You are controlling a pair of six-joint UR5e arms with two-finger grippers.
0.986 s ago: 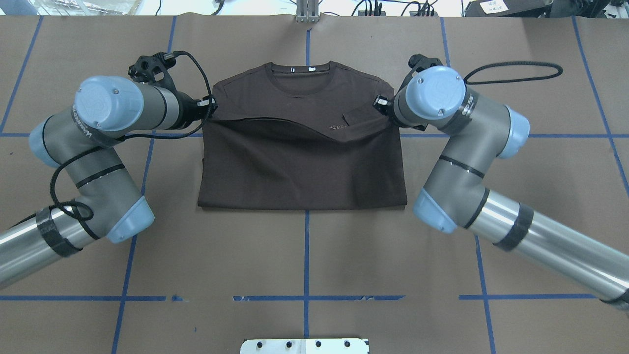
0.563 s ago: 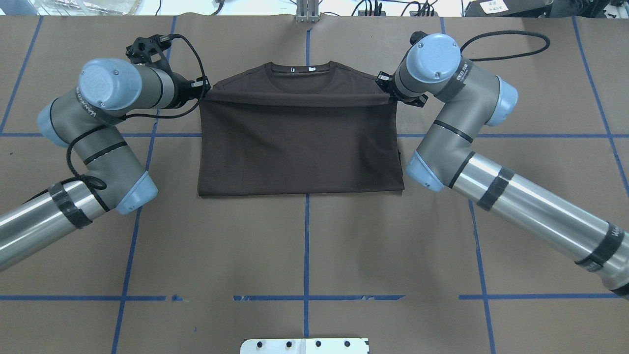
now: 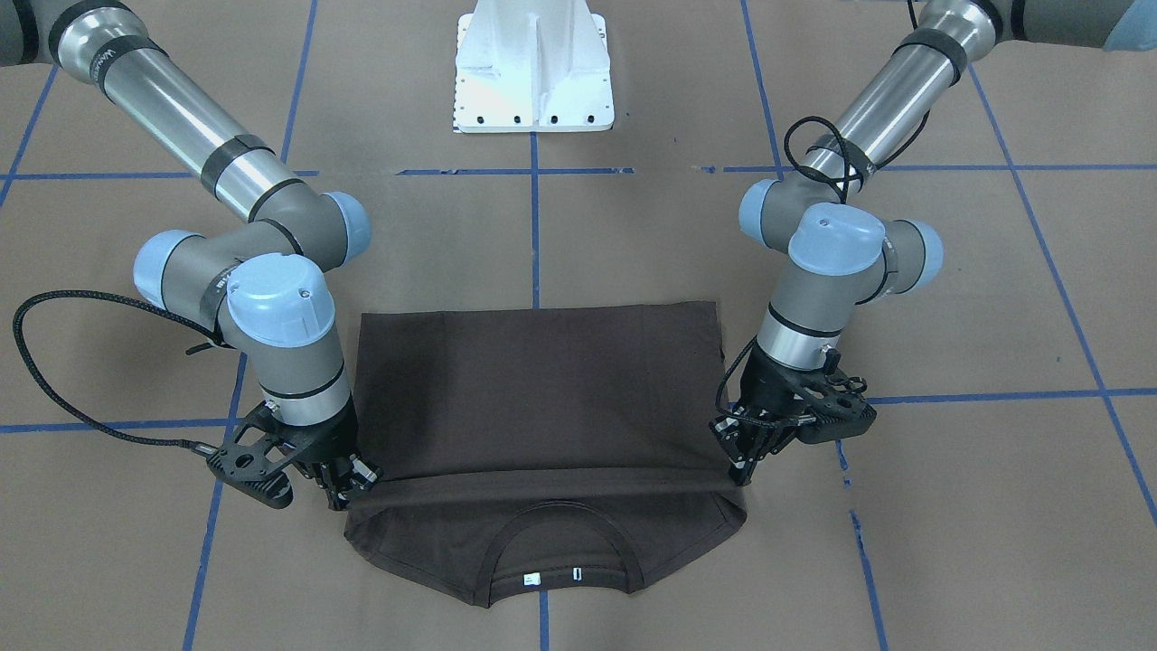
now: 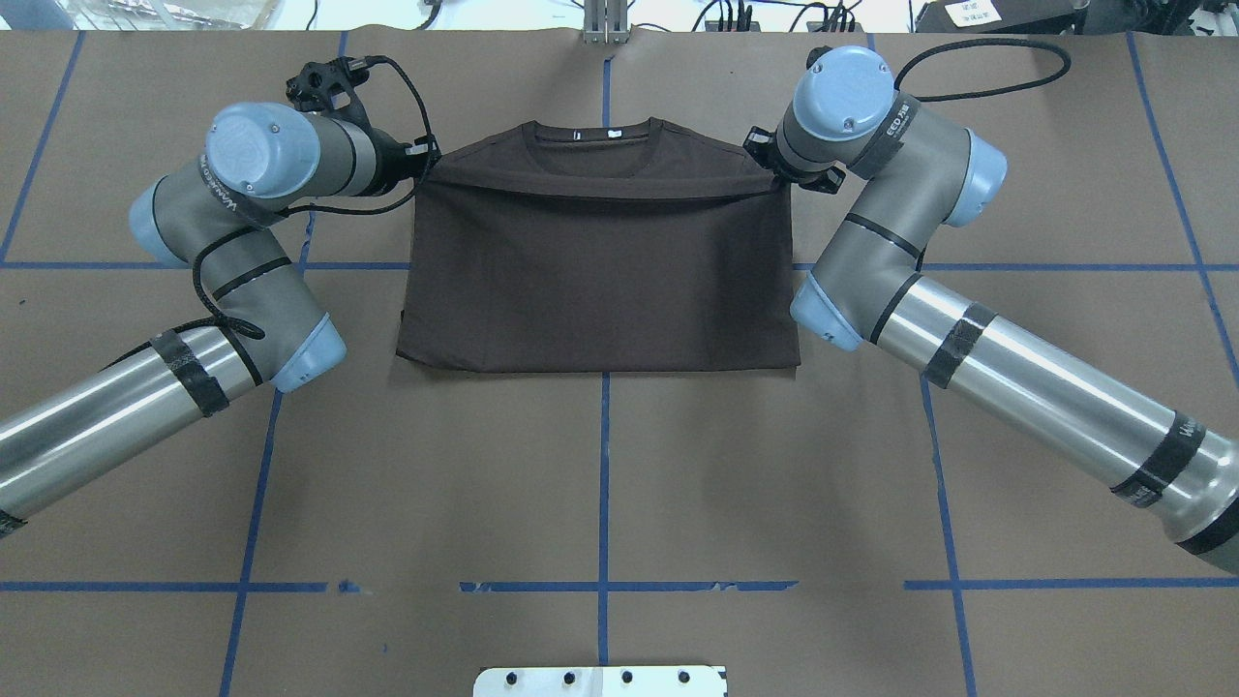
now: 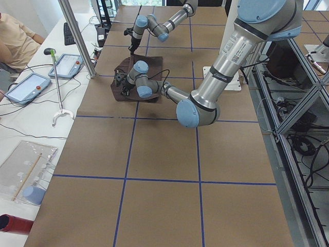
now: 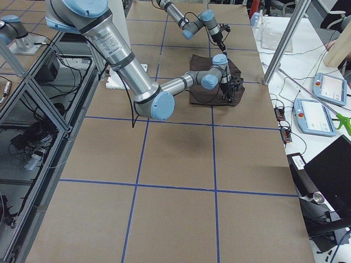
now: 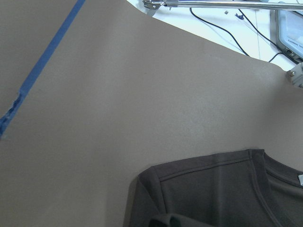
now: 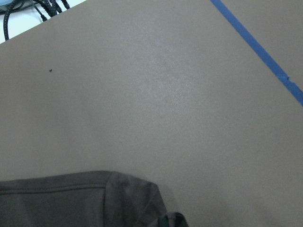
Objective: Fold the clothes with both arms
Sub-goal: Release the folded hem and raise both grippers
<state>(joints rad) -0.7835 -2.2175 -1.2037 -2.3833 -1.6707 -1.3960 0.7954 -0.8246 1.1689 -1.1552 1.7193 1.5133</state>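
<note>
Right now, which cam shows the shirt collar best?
Exterior front-facing: the collar of the T-shirt lies nearest, whole arc and tags visible. Overhead shows it smaller, far side. Left wrist catches one part; right wrist none; side views too small.

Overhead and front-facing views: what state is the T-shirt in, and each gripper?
T-shirt: folded in half, hem brought up just short of the collar, which shows uncovered.
left gripper: shut on one corner of the raised hem.
right gripper: shut on the hem's other corner.
</note>
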